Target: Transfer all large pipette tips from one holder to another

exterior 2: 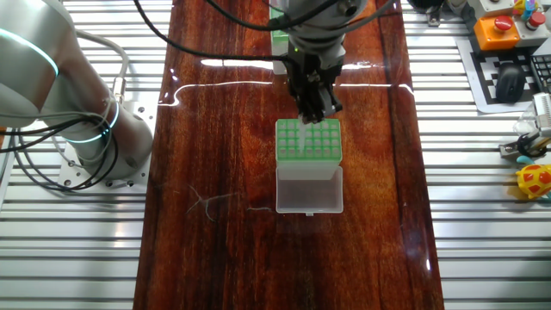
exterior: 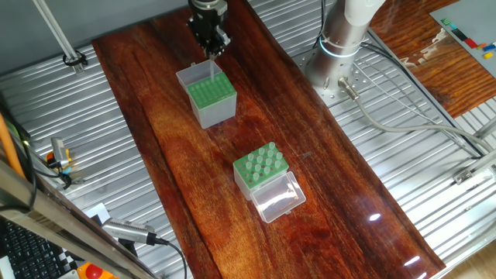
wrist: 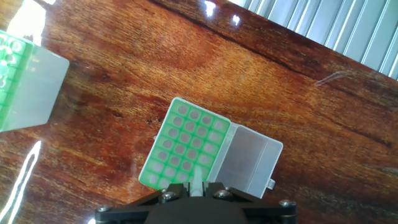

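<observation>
My gripper (exterior: 211,53) is shut on one pale pipette tip (exterior: 211,70) and holds it upright over the grey-sided holder (exterior: 211,99), with the tip's lower end at its green grid. The holder's whitish lid (exterior: 192,76) lies open. In the hand view the tip (wrist: 196,180) sits between the jaws above the grid (wrist: 186,146). The clear-sided holder (exterior: 260,167) stands nearer the camera with several tips standing in it and its clear lid (exterior: 277,199) open. The other fixed view shows the gripper (exterior 2: 312,116) over the grey-sided holder (exterior 2: 308,145).
Both holders stand on a dark wooden board (exterior: 186,178) laid on a slatted metal table. The arm's base (exterior: 341,46) and its cables are at the right. An emergency-stop box (exterior 2: 499,26) and a keyboard (exterior 2: 516,77) lie off the board.
</observation>
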You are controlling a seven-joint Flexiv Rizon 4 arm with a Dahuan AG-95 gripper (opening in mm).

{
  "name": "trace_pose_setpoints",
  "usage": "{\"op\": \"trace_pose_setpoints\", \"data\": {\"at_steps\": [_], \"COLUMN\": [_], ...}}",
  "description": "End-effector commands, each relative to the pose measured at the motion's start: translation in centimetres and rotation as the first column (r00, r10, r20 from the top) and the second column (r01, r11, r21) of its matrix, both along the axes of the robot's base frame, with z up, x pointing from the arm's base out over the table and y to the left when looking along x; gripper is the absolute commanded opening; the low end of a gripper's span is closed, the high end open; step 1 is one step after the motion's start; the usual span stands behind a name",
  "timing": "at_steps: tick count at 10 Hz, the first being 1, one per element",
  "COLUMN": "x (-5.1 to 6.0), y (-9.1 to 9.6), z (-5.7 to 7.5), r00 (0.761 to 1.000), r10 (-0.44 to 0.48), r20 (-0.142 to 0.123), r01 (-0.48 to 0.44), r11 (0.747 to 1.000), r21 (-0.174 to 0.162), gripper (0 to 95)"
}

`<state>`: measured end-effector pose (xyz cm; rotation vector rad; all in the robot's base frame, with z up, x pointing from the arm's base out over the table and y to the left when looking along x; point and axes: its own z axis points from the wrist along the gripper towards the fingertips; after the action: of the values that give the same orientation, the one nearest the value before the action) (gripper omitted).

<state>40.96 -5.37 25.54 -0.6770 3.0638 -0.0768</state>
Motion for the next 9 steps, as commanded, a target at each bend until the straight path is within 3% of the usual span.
{"op": "trace_pose_setpoints", "data": {"at_steps": [1, 6, 7, 9], "x": [0.0, 0.0, 0.0, 0.5], "y": [0.0, 0.0, 0.3, 1.8], "z": [0.1, 0.1, 0.2, 0.6], "r00": [1.0, 1.0, 1.0, 0.997], "r10": [0.004, 0.012, -0.025, -0.081], "r20": [-0.002, -0.004, -0.001, 0.002], "r01": [-0.004, -0.012, 0.025, 0.081], "r11": [1.0, 1.0, 1.0, 0.996], "r21": [0.003, 0.0, 0.016, 0.03], "gripper": [38.0, 38.0, 19.0, 19.0]}}
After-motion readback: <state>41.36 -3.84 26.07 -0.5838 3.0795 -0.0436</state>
